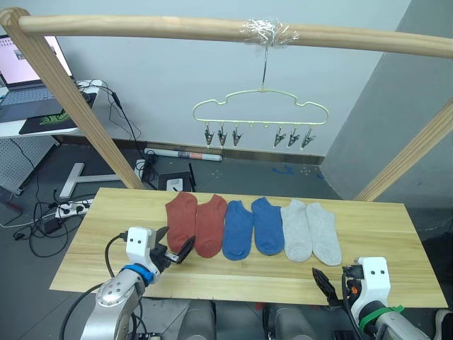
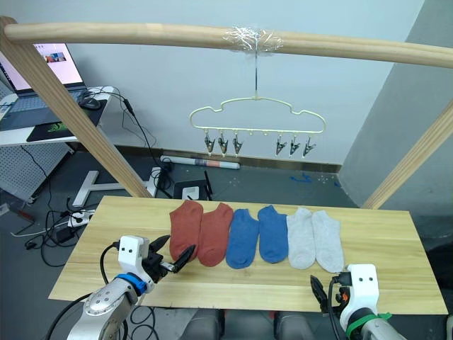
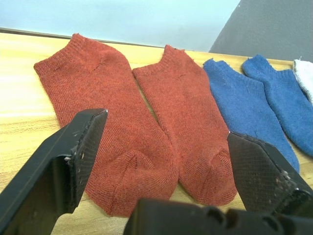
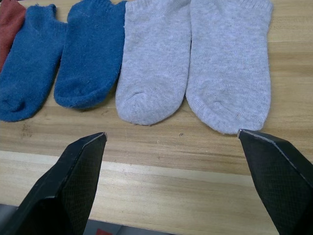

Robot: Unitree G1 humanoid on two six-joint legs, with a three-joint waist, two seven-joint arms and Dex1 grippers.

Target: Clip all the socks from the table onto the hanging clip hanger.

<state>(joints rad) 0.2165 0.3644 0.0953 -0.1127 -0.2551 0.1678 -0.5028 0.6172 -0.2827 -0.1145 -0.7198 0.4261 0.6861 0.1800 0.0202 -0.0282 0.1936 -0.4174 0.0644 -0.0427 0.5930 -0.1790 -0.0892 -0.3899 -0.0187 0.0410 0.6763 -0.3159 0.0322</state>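
head views: six socks lie in one row across the light wood table (image 1: 382, 234), toes toward me, cuffs toward the far edge, so each long axis runs near-to-far. order from my left: two rust-red socks (image 1: 196, 223), two blue socks (image 1: 253, 227), two light grey socks (image 1: 311, 231). the clip hanger (image 1: 260, 113) hangs from the wooden pole (image 1: 141, 28) above and beyond the row; all its silver clips (image 1: 221, 135) are bare, so i judge no sock is hung yet. my left gripper (image 1: 176, 248) sits at the toe end of the leftmost rust-red sock, fingers spread, nothing held. my right gripper (image 1: 327, 287) is at the near table edge, short of the grey toes.

left wrist view: the leftmost rust-red sock (image 3: 105, 132) lies straight ahead between my spread fingers (image 3: 58, 169), toe nearest, cuff farthest. its mate lies just beside it.

right wrist view: the right gripper's fingers (image 4: 68, 183) stand wide apart, empty; the grey pair (image 4: 195, 58) lies ahead with bare table between.

judgement: left arm is nearer a sock; the grasp goes forward along the sock's length.
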